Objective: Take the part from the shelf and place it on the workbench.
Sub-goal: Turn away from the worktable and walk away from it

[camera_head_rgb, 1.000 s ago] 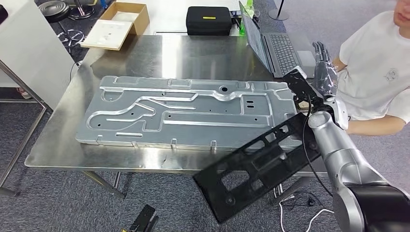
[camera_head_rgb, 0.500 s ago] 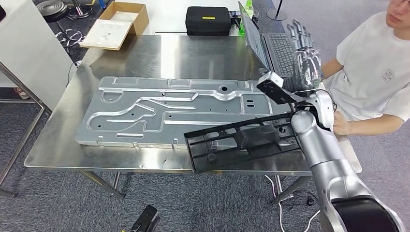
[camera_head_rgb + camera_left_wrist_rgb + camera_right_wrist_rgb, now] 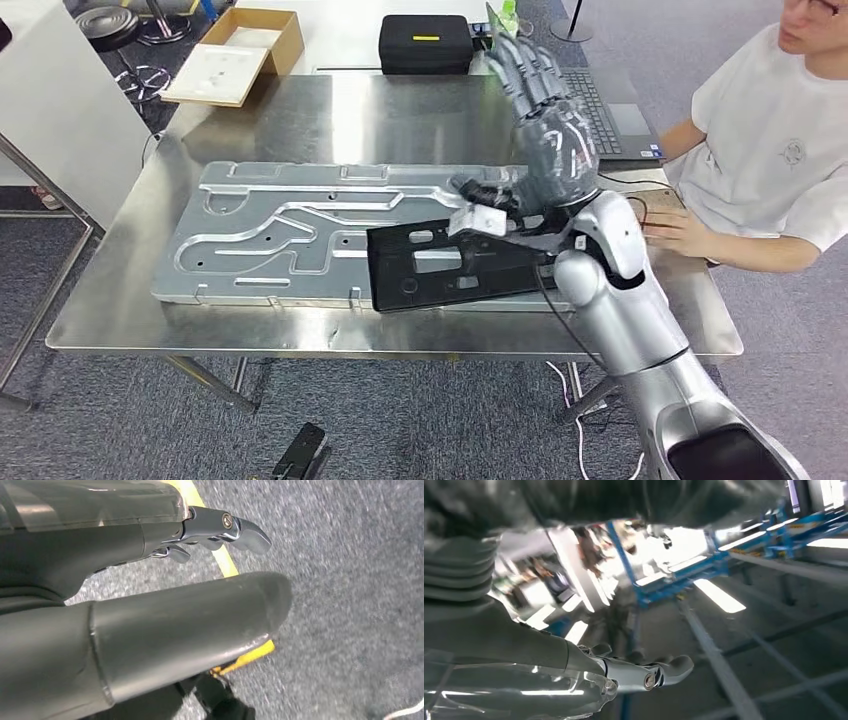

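Black flat plastic part (image 3: 455,265) with cut-outs, lying on the right part of the large stamped silver metal panel (image 3: 300,230). Right hand (image 3: 545,130) raised above it, fingers spread, holding nothing. Left hand (image 3: 150,605) hanging over grey carpet, empty.

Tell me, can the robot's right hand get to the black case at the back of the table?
Probably yes. The right hand is raised with fingers spread above the workbench, and bare steel lies between it and the black case. The black part beneath it is flat, so nothing blocks it.
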`<state>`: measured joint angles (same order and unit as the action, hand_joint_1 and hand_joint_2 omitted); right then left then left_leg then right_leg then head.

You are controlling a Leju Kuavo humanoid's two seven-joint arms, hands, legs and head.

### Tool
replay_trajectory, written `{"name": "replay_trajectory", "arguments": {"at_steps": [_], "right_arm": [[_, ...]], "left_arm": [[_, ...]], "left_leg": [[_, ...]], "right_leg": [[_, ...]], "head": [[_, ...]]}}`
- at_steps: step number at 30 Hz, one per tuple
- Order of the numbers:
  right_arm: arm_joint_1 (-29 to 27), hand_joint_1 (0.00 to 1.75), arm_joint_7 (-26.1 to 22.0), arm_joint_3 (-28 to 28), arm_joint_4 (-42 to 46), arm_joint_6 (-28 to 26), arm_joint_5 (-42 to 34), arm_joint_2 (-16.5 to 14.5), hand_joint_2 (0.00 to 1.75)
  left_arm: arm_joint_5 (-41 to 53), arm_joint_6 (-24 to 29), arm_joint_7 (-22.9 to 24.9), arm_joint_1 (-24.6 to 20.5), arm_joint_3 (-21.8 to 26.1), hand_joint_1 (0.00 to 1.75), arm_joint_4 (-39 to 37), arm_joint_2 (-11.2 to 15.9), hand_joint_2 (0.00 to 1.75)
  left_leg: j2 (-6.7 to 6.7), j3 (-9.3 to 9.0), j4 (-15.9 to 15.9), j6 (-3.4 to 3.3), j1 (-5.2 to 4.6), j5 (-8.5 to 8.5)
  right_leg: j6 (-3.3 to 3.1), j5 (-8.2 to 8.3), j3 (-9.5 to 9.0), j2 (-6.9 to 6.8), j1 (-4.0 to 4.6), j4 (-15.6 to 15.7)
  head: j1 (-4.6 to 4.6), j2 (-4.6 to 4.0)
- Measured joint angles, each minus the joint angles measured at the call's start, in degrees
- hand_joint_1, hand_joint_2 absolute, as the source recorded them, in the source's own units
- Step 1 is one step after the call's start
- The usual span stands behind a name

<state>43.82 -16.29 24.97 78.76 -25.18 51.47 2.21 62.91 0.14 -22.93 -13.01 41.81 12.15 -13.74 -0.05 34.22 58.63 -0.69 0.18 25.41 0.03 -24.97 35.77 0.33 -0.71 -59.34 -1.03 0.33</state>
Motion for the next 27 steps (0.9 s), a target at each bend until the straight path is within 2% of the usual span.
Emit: {"name": "replay_trajectory", "arguments": {"at_steps": [2,3,5,6,7,8,9,11,12,13,15,17,18,20,21,22,23,24,26,27], "right_arm": [[-0.12,0.00,0.94,2.81,1.80,-0.25,2.71,-0.51,0.00],[-0.15,0.00,1.38,4.14,2.53,-0.44,3.57,-0.74,0.00],[-0.42,0.00,2.25,6.21,3.44,-1.07,4.49,-1.00,0.00],[-0.68,0.00,2.56,7.02,3.70,-1.49,4.77,-1.03,0.00],[-1.01,0.00,2.78,7.65,3.91,-2.01,4.92,-1.05,0.00],[-1.32,0.00,2.90,8.14,4.12,-2.51,5.03,-1.08,0.00],[-1.59,0.00,2.97,8.55,4.35,-2.97,5.10,-1.13,0.00],[-1.90,0.00,3.03,9.06,4.77,-3.63,5.16,-1.26,0.00],[-2.00,0.00,3.04,9.17,4.95,-3.85,5.20,-1.30,0.00],[-2.11,0.00,3.03,9.23,5.11,-4.03,5.23,-1.32,0.00],[-2.32,0.00,3.03,9.32,5.40,-4.33,5.27,-1.33,0.00],[-2.46,0.00,3.04,9.43,5.73,-4.58,5.27,-1.34,0.00],[-2.52,0.00,3.04,9.47,5.90,-4.68,5.27,-1.34,0.00],[-2.87,0.00,3.06,9.49,6.09,-4.82,5.27,-1.32,0.00],[-3.18,0.00,3.09,9.50,6.11,-4.87,5.27,-1.31,0.00],[-3.49,0.00,3.11,9.50,6.12,-4.90,5.27,-1.30,0.00],[-3.70,0.00,3.13,9.51,6.14,-4.91,5.27,-1.30,0.00],[-3.82,0.00,3.15,9.51,6.19,-4.92,5.26,-1.30,0.00],[-3.84,0.00,3.17,9.52,6.37,-4.94,5.25,-1.30,0.00],[-3.84,0.00,3.18,9.52,6.47,-4.96,5.25,-1.31,0.00]], "left_arm": [[-0.01,0.01,-0.02,-0.07,0.00,0.00,0.00,-0.03,0.00],[-0.02,0.02,-0.02,-0.07,0.00,0.00,0.00,-0.03,0.00],[-0.04,0.04,-0.02,0.00,0.00,0.00,0.00,-0.03,0.00],[-0.04,0.06,-0.02,0.08,0.00,0.00,0.00,-0.03,0.00],[-0.07,0.08,-0.02,0.15,0.00,0.00,0.00,-0.03,0.00],[-0.09,0.09,-0.03,0.21,0.00,0.00,0.00,-0.02,0.00],[-0.11,0.11,-0.03,0.23,0.00,0.00,0.00,-0.02,0.00],[-0.14,0.16,-0.04,0.13,0.00,0.00,0.00,-0.02,0.00],[-0.14,0.17,-0.04,0.07,0.00,0.00,0.00,-0.03,0.00],[-0.14,0.17,-0.04,0.04,0.00,0.00,0.00,-0.04,0.00],[-0.16,0.17,-0.04,0.07,0.00,0.00,0.00,-0.05,0.00],[-0.19,0.17,-0.04,0.09,0.00,0.00,0.00,-0.06,0.00],[-0.20,0.16,-0.03,0.05,0.00,0.00,0.00,-0.07,0.00],[-0.23,0.13,0.02,0.03,0.00,0.00,0.00,-0.10,0.00],[-0.23,0.11,0.07,0.09,0.00,0.00,0.00,-0.11,0.00],[-0.23,0.10,0.13,0.19,0.00,0.00,0.00,-0.12,0.00],[-0.22,0.10,0.20,0.29,0.00,0.00,0.00,-0.11,0.00],[-0.21,0.10,0.25,0.36,0.00,0.00,0.00,-0.12,0.00],[-0.18,0.10,0.29,0.35,0.00,0.00,0.00,-0.20,0.00],[-0.17,0.11,0.31,0.32,0.00,0.00,0.00,-0.26,0.00]], "left_leg": [[0.00,0.84,2.07,0.59,0.15,1.57],[-0.01,2.01,4.72,0.83,0.24,3.16],[-0.01,5.45,12.10,1.21,0.31,6.66],[-0.01,6.85,14.95,1.33,0.35,7.49],[0.01,7.42,15.94,1.39,0.37,7.26],[0.10,6.93,14.74,1.37,0.38,5.99],[0.39,5.44,11.54,1.27,0.38,3.98],[2.21,1.91,3.93,0.82,0.16,0.86],[2.87,0.85,1.56,0.47,0.00,0.16],[3.19,0.47,0.53,0.12,-0.15,0.08],[2.14,0.49,0.29,-0.58,-0.20,-0.16],[1.14,0.41,-0.05,-1.20,-0.01,-0.53],[0.69,0.36,-0.20,-1.50,0.12,-0.71],[-0.30,0.45,-0.22,-1.80,0.16,-0.83],[-0.87,0.48,-0.21,-1.88,0.15,-0.86],[-1.48,0.49,-0.19,-1.91,0.13,-0.89],[-2.14,0.49,-0.14,-1.92,0.13,-0.90],[-2.83,0.47,-0.09,-1.90,0.13,-0.90],[-4.11,0.59,0.08,-1.69,0.10,-0.90],[-4.73,0.78,0.15,-1.45,0.12,-0.95]], "right_leg": [[-0.76,0.18,-0.19,-0.19,-0.13,0.36],[-1.03,0.22,-0.27,-0.39,-0.15,0.48],[-1.35,0.15,-0.30,-0.91,0.01,0.48],[-1.42,0.10,-0.30,-1.18,0.08,0.45],[-1.47,0.04,-0.31,-1.51,0.12,0.40],[-1.48,-0.03,-0.33,-1.84,0.14,0.33],[-1.43,-0.13,-0.37,-2.20,0.14,0.23],[-1.12,-0.40,-0.45,-2.86,0.35,-0.03],[-0.88,-0.51,-0.46,-3.19,0.52,-0.13],[-0.65,-0.57,-0.49,-3.56,0.69,-0.16],[-0.10,-0.67,-0.60,-4.34,0.78,-0.13],[0.59,-1.80,-0.25,-3.49,0.52,-1.35],[0.90,-3.21,0.62,-2.57,0.38,-3.42],[1.18,-6.91,3.83,-1.08,0.28,-10.50],[1.23,-8.15,5.48,-0.83,0.27,-13.91],[1.21,-8.39,6.44,-0.70,0.27,-15.79],[1.12,-7.46,6.32,-0.58,0.26,-15.42],[0.95,-5.60,5.10,-0.29,0.25,-12.83],[0.51,-1.91,1.35,2.08,0.12,-4.94],[0.36,-0.94,0.02,3.19,0.07,-2.05]], "head": [[0.03,0.00],[0.05,0.00],[0.10,0.00],[0.09,0.00],[0.10,0.00],[0.10,0.00],[0.10,0.00],[0.10,0.00],[0.09,0.00],[0.07,0.00],[0.05,0.00],[0.05,0.00],[0.04,0.00],[0.04,0.00],[0.04,0.00],[0.04,0.00],[0.04,0.00],[0.05,0.00],[0.05,0.00],[0.05,0.00]]}}
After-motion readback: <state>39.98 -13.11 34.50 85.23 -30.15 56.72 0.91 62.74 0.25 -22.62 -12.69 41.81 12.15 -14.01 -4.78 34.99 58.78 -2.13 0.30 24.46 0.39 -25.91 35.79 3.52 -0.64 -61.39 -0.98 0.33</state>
